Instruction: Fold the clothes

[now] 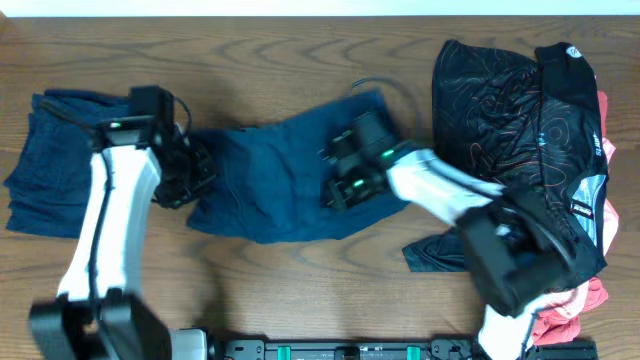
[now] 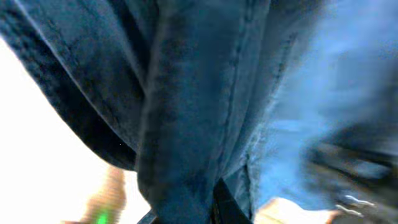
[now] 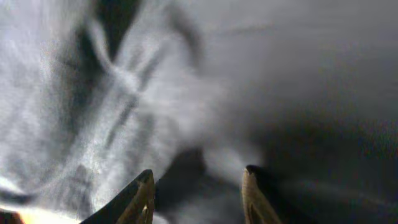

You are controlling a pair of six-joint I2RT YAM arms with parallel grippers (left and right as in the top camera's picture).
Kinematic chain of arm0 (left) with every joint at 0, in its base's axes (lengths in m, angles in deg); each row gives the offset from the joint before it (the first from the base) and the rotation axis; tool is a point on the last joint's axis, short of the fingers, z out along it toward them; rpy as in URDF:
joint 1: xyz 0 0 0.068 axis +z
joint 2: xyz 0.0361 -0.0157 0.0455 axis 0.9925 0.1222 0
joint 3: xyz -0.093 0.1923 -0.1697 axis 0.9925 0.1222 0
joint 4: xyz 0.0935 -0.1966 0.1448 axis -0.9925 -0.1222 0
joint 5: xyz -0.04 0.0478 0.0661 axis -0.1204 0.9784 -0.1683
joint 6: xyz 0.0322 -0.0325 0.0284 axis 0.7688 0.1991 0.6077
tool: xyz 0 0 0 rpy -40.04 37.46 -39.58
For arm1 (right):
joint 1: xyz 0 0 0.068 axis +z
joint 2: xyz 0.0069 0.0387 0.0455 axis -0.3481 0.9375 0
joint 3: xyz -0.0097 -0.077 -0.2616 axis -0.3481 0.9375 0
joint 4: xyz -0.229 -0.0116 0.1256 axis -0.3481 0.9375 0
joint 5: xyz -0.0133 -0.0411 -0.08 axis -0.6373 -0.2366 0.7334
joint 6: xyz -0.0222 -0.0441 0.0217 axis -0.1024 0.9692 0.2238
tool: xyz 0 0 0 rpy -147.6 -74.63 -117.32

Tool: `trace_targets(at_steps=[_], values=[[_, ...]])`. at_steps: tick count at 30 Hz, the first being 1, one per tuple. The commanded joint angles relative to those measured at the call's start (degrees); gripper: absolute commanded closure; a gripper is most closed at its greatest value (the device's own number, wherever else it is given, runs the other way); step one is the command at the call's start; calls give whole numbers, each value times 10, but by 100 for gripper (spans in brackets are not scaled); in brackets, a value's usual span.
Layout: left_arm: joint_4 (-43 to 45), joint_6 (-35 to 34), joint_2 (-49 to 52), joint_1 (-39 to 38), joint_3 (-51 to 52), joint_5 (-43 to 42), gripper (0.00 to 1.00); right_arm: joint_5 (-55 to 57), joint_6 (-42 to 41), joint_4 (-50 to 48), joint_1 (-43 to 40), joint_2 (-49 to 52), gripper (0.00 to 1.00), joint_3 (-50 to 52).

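Note:
A dark blue garment (image 1: 270, 185) lies crumpled at the middle of the table, its left end lifted. My left gripper (image 1: 196, 172) is at its left edge. In the left wrist view the blue cloth (image 2: 199, 93) fills the frame and hangs bunched at the jaws (image 2: 211, 200), which look shut on it. My right gripper (image 1: 336, 176) hovers over the garment's right part. In the right wrist view its two fingers (image 3: 198, 182) stand apart, open, just above the cloth (image 3: 124, 112), with nothing between them.
A folded blue garment (image 1: 50, 165) lies at the far left. A pile of clothes sits at the right: a black patterned piece (image 1: 490, 95), a black jersey (image 1: 570, 140) and red cloth (image 1: 590, 300). The wooden table (image 1: 260, 60) shows at the back.

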Motion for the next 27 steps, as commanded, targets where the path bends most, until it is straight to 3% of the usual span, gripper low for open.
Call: trace_targets(at_steps=[1,5,9,15,21,27], values=[[-11,9,-42,2,-30,-45,94,-33,-37,-58,57,49,57,-1],[2,9,-79,2,-33,-108,94,-77,-76,-193,113,86,57,-1],[-4,9,-85,-2,-33,-112,94,-67,-98,-246,129,79,52,-9],[0,-2,-82,-37,-33,-112,94,20,-95,-143,50,2,40,-24],[40,-15,-80,-99,-33,-112,94,98,-47,8,-74,-84,40,-24],[104,-57,-55,-181,-33,-111,94,193,-24,137,-164,-92,40,-23]])
